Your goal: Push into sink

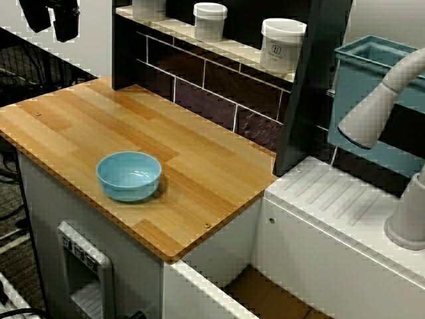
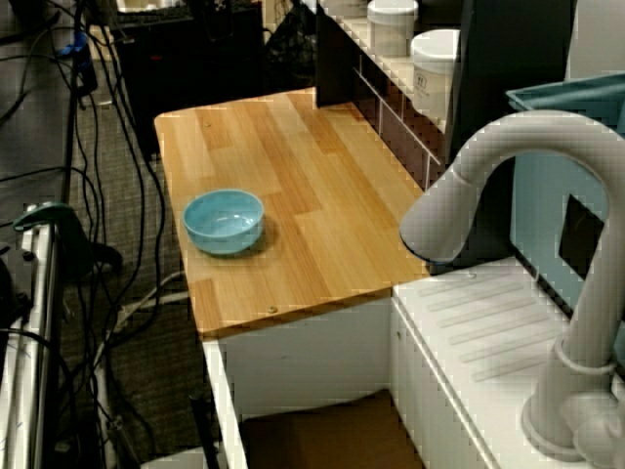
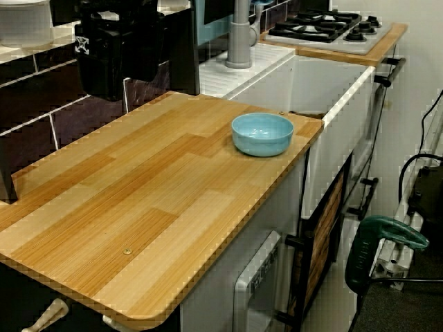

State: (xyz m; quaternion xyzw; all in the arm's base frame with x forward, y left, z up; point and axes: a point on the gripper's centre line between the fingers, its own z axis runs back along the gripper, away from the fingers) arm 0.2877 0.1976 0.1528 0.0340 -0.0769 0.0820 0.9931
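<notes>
Blue bowl (image 1: 129, 175) upright on wooden table (image 1: 80, 126), near sink-side edge, untouched. Sink (image 1: 265, 299) empty; push not begun. End effector (image 1: 53, 16) high over far corner, jaw state unclear.

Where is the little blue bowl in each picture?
View over the counter corner: the bowl sits lower left on the wooden counter, near its front edge.
View from behind the tap: the bowl is left of centre.
View along the counter: the bowl is upper middle, close to the end by the sink.
Shared landmark: the grey tap.
</notes>
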